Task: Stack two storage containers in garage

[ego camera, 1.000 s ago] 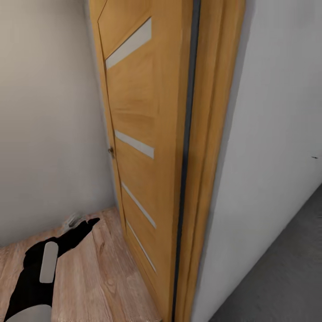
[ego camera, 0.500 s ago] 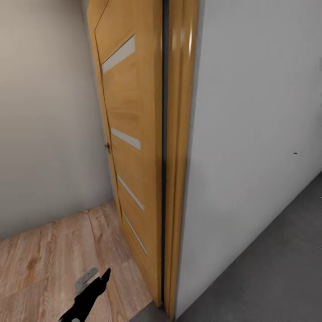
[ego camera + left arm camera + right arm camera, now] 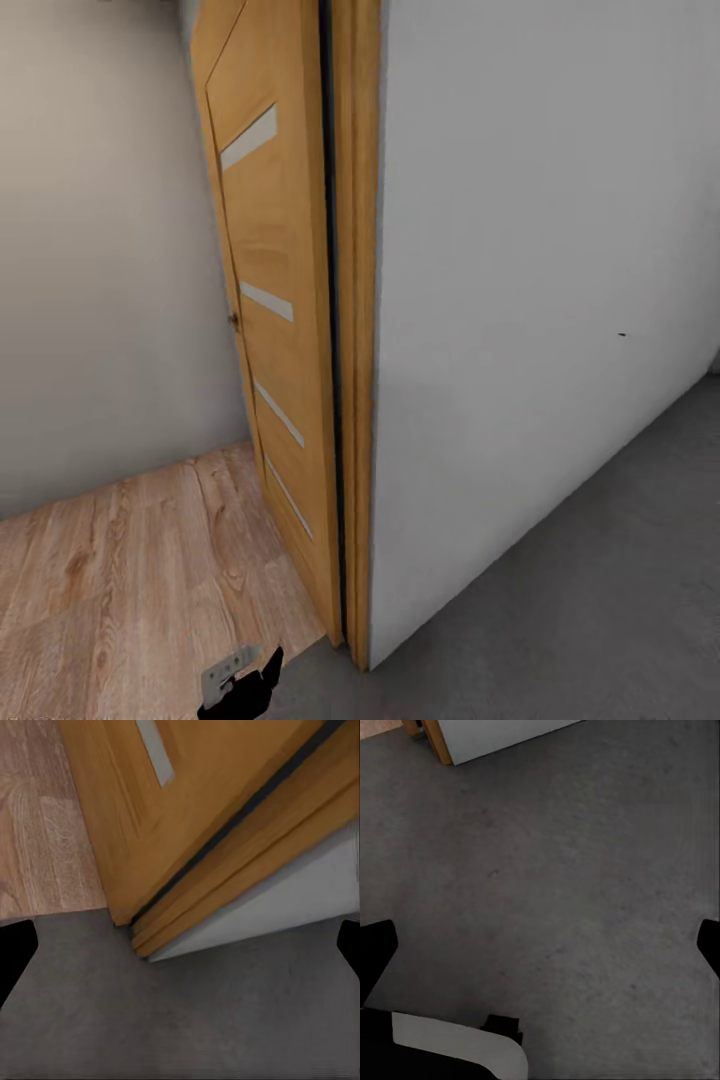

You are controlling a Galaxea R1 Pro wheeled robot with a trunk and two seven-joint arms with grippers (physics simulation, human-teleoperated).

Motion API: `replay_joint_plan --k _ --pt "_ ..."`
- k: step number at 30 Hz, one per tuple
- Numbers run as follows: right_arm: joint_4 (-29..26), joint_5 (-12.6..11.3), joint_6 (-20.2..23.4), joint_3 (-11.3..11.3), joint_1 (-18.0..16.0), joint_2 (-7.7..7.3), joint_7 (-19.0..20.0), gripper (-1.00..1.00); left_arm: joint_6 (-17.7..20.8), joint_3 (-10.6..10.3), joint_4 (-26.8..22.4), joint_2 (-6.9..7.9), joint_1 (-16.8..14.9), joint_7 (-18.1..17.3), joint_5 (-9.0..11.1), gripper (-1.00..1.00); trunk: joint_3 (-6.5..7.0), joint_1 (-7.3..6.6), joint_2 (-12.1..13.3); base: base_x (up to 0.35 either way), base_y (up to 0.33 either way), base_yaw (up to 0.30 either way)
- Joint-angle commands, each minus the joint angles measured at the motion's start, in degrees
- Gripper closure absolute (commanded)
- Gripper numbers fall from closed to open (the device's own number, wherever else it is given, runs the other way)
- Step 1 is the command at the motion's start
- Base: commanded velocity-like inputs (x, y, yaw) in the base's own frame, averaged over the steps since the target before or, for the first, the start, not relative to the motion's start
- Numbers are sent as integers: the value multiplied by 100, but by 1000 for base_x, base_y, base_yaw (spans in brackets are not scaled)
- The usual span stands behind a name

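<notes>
A plain white wall (image 3: 520,300) takes up the right half of the head view, ending at a wooden door frame (image 3: 357,330). To the left of the frame, an open wooden door (image 3: 265,290) with pale horizontal inlays is swung away into the far room, where a second, greyish wall (image 3: 100,280) stands at the far left. Below, the dark grey concrete floor (image 3: 560,610) of the garage is seen at the near right, and the light wood plank floor (image 3: 130,570) lies at the left beyond the threshold.

At the near edge of the head view, the tip of the left gripper (image 3: 243,685) is seen close to the threshold. In the left wrist view its black fingertips (image 3: 15,952) sit at the two sides with bare floor between them, so it is spread wide and holds nothing. In the right wrist view the right gripper (image 3: 540,960) is likewise spread, its fingertips (image 3: 376,949) at the sides over concrete, with nothing held.

Where the two storage containers are cannot be told from these views. Judged from the task wording alone, such low-walled bins are probably light and stiff, with smooth sides that may slip; a hold over a straight wall, or one gripper on each end, would likely be steadiest.
</notes>
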Motion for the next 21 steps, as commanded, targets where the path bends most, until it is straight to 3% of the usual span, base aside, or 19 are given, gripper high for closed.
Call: replay_joint_plan --k 1,7,12,21 --pt "0 0 1 0 0 1 -22 -100 -8 -6 -61 4 53 -1 -2 -100 0 0 0 -301 -160 0" --pt "5 0 16 -1 0 10 -137 -100 -135 -146 -532 61 469 -5 -102 -100 0 0 0 -304 -145 0" --pt "6 0 27 -6 0 17 -156 -100 -271 -427 -857 95 727 -3 -327 -100 0 0 0 -284 -133 0" --pt "-2 0 29 -14 0 21 -159 -100 -234 -507 -696 133 792 2 -453 -100 0 0 0 -52 -25 101"
